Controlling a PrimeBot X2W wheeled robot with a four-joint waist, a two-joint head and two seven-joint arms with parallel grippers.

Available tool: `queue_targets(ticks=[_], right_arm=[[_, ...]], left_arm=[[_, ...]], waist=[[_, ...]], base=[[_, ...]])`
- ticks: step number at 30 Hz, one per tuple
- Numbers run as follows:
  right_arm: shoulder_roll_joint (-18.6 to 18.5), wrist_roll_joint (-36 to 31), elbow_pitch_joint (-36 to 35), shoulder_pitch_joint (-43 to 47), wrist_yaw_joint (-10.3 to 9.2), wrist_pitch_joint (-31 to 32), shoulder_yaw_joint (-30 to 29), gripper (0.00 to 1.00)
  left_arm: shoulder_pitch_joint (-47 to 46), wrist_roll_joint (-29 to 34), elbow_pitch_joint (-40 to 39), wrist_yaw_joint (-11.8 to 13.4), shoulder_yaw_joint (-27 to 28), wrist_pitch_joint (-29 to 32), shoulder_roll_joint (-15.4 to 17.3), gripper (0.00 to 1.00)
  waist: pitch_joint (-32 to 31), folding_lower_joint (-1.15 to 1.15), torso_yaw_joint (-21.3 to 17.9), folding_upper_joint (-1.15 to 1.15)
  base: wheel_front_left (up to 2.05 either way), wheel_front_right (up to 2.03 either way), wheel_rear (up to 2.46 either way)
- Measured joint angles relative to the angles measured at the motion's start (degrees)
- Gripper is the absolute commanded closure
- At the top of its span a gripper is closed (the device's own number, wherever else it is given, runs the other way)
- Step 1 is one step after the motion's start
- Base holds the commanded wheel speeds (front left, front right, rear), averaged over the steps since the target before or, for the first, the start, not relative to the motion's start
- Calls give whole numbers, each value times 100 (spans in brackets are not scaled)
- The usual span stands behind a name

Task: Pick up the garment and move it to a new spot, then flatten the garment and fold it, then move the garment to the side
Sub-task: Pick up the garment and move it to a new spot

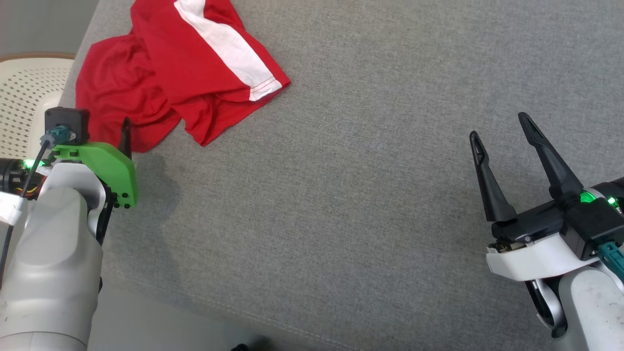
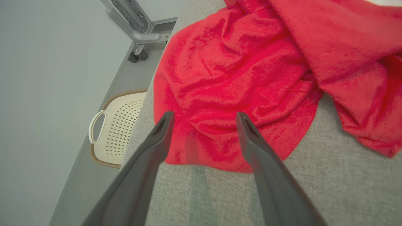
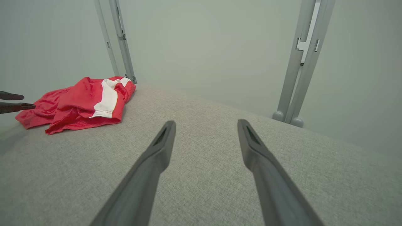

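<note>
Garment: red with a white band, crumpled in a heap at the far left edge of the grey surface, not yet lifted. Left gripper: poised at the garment's near hem, jaws wide and straddling a fold, apparently to pinch it for the pickup. Right gripper: well apart from the garment, jaws wide, holding nothing, probably in reserve. Basket: just beside the garment, below the surface's edge.
</note>
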Motion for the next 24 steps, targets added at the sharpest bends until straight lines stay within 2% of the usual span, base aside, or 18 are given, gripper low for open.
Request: queue_targets(ticks=[6, 12, 13, 14, 18, 24], right_arm=[[-59, -24, -100, -30, 0, 43, 37, 0], [-49, -44, -96, -29, 0, 41, 44, 0], [-49, -44, -93, -29, 0, 40, 42, 0], [-51, -44, -89, -29, 0, 38, 40, 0], [0, -37, -64, -30, 0, 11, 35, 0], [105, -4, 85, -47, 0, -62, 64, 0]], left_arm=[[-525, 4, 859, -48, -163, 283, 146, 0], [-803, -186, 1376, -57, -218, 381, 196, 0], [-828, -235, 1450, -57, -212, 374, 193, 63], [-842, -266, 1492, -63, -236, 374, 193, 100], [-871, -442, 1558, -75, -414, 261, 132, 100], [-977, -649, 1461, -83, -658, -196, 352, 100]], waist=[[277, 0, -176, 0], [378, 0, -321, 0], [385, 0, -333, 0], [387, 0, -339, 0], [348, 0, -335, 0], [178, 0, -304, 0]], base=[[0, 0, 0], [0, 0, 0], [0, 0, 0], [0, 0, 0], [0, 0, 0], [0, 0, 0]])
